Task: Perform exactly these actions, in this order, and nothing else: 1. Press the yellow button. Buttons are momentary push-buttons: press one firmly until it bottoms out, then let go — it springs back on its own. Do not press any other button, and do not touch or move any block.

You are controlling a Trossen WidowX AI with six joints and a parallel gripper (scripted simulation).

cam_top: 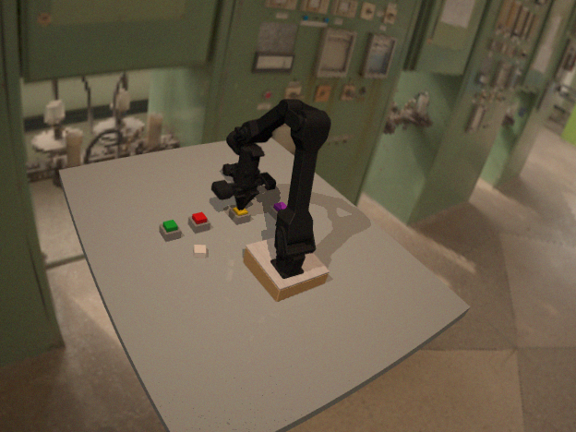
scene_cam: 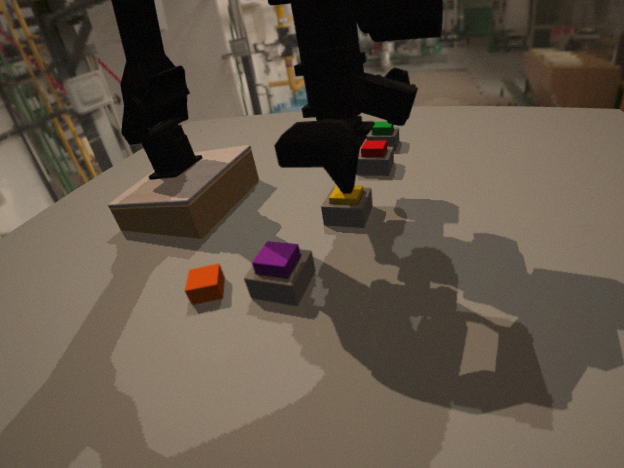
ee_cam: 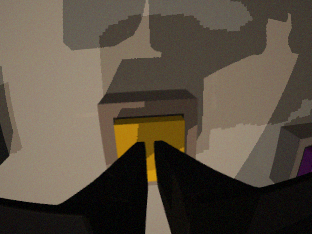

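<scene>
The yellow button (cam_top: 240, 211) (scene_cam: 346, 195) (ee_cam: 148, 141) sits on a grey base in the row of buttons. My gripper (cam_top: 241, 203) (scene_cam: 345, 187) (ee_cam: 150, 151) is shut, with nothing between its fingers. Its joined fingertips point straight down and rest on the top of the yellow cap. In the wrist view the cap sits low inside its grey housing. The tips cover the cap's near middle.
A red button (cam_top: 199, 218) (scene_cam: 373, 148) and a green button (cam_top: 170, 225) (scene_cam: 382, 127) stand to one side of the yellow one. A purple button (cam_top: 279, 206) (scene_cam: 276, 259) (ee_cam: 306, 160) stands on the other. An orange block (scene_cam: 204, 283) and a white block (cam_top: 199, 249) lie nearby. The arm's wooden base (cam_top: 260, 274) (scene_cam: 201, 193) is close.
</scene>
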